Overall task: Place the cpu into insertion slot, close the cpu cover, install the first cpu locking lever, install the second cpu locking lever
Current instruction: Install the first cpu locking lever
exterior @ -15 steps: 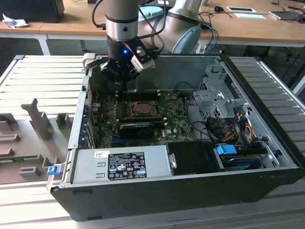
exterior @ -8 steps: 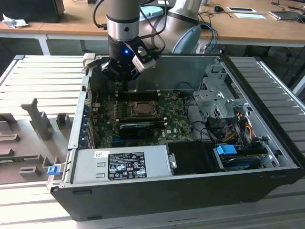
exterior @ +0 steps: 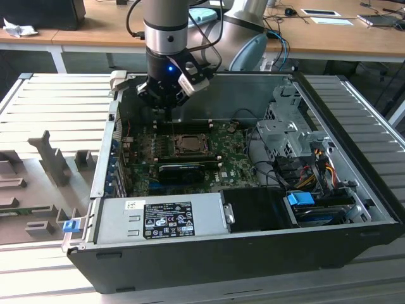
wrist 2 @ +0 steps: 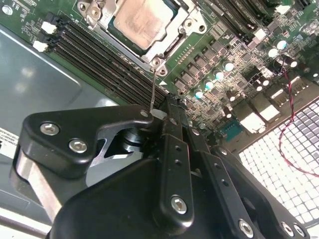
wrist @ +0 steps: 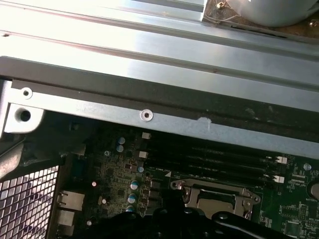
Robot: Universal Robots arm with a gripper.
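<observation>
Silver-topped square cpu (wrist 2: 141,22) seated in metal-rimmed insertion slot (wrist 2: 185,26); black gripper (wrist 2: 160,115) fingers clenched on thin wire locking lever (wrist 2: 152,88); judgement: swing steadily, avoid slip.

i work in a lab or workshop: an opened computer case (exterior: 253,240) beneath my pincer (exterior: 166,95), on ribbed metal bench (exterior: 57,95), wooden desks (exterior: 95,28) behind.

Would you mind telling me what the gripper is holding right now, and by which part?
The gripper is shut on the free end of a thin wire locking lever, which runs down to the cpu cover.
</observation>
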